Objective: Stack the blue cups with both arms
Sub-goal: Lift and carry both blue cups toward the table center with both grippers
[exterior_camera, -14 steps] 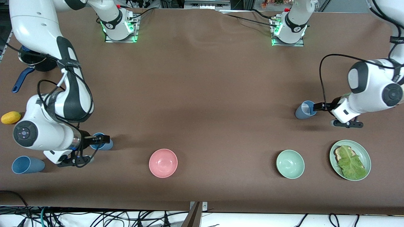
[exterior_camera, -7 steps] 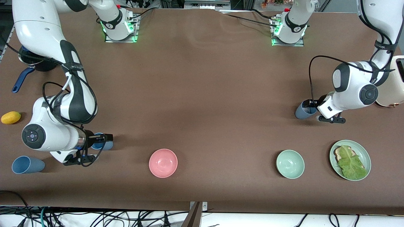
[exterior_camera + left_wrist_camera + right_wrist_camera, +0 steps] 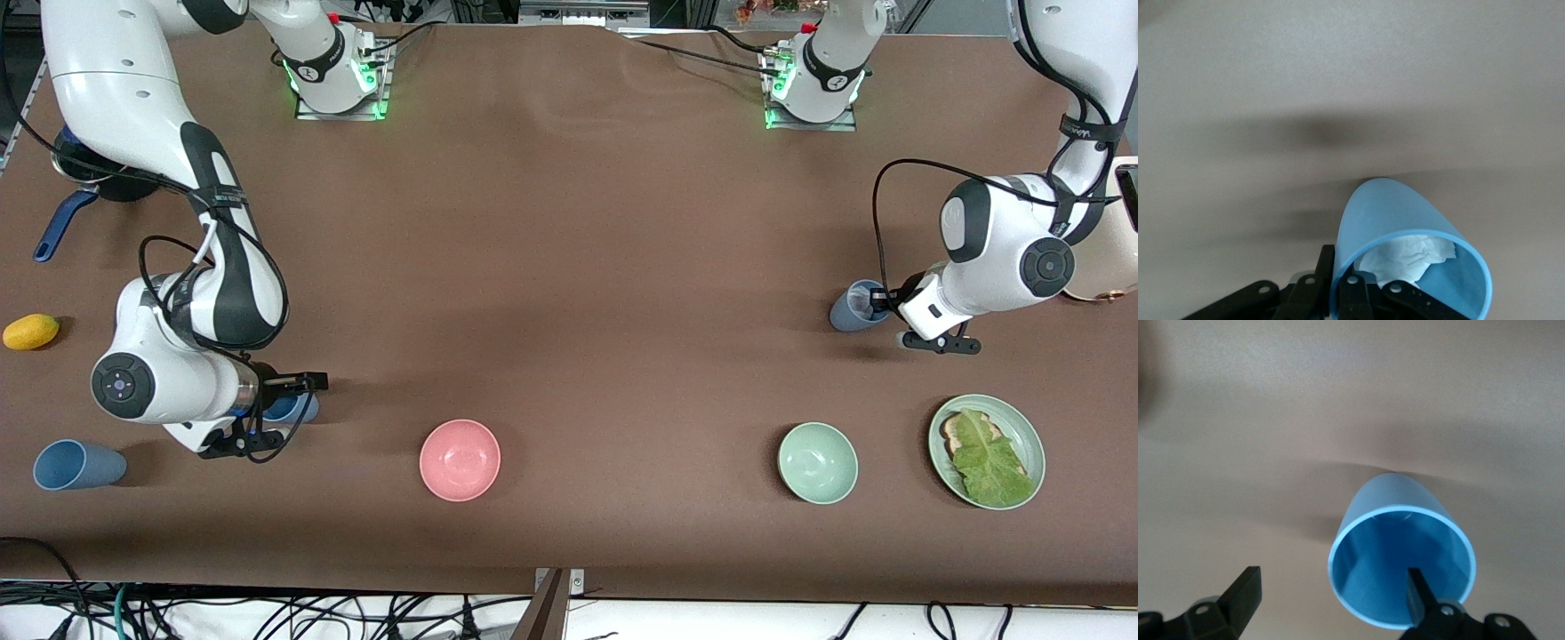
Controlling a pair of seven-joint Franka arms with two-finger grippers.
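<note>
Brown cloth covers the table [image 3: 569, 267], with both arm bases along its top edge. Toward the right arm's end, the right gripper [image 3: 289, 396] sits low over a sky blue cup [image 3: 293, 409] that is mostly hidden under the wrist in the front view. The right wrist view shows that cup [image 3: 1403, 570] with one finger [image 3: 1421, 590] inside its mouth and the other finger well clear outside, so the jaws stand wide apart around one wall without pinching it. A second blue cup [image 3: 76, 465] stands upright near the table's end, nearer the front camera. Toward the left arm's end, the left gripper [image 3: 876, 302] is at the slate blue cup [image 3: 855, 307]; in the left wrist view the fingers [image 3: 1355, 293] appear clamped across its rim, with something white and crumpled inside, though the frame edge cuts them off. Pink bowl [image 3: 460, 460], pale green bowl [image 3: 818, 462] and a plate with lettuce [image 3: 987, 451] sit nearest the camera
</note>
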